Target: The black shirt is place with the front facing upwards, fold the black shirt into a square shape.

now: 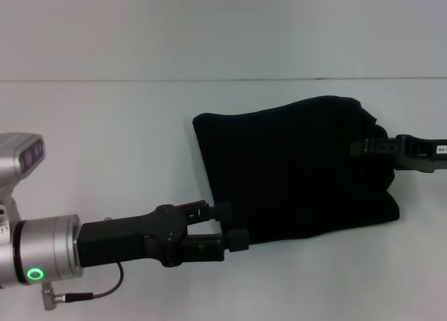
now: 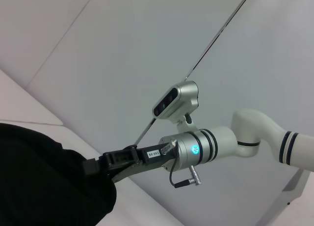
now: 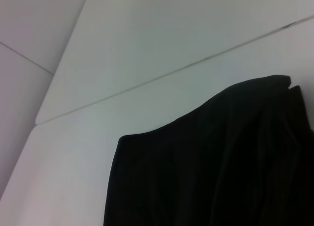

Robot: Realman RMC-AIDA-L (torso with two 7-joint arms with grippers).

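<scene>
While it lies folded on the white table [image 1: 105, 139], the black shirt [image 1: 293, 171] fills the centre-right of the head view as a plain dark, roughly four-sided block, with no lettering or label showing. Its upper edge rises toward the right, where the cloth bunches. The left gripper [image 1: 234, 225] sits at the shirt's lower left corner, jaws parted. The right gripper [image 1: 367, 148] meets the bunched right edge; whether it is clenched cannot be told.

Left gripper [image 1: 234, 225] is matte black with angular linkage fingers, mounted on a silver cylindrical wrist showing a green ring light, a thin black cable and a grey camera pod. Right gripper [image 1: 364, 147] is black too, with a white label; its arm is white with dark bands.
</scene>
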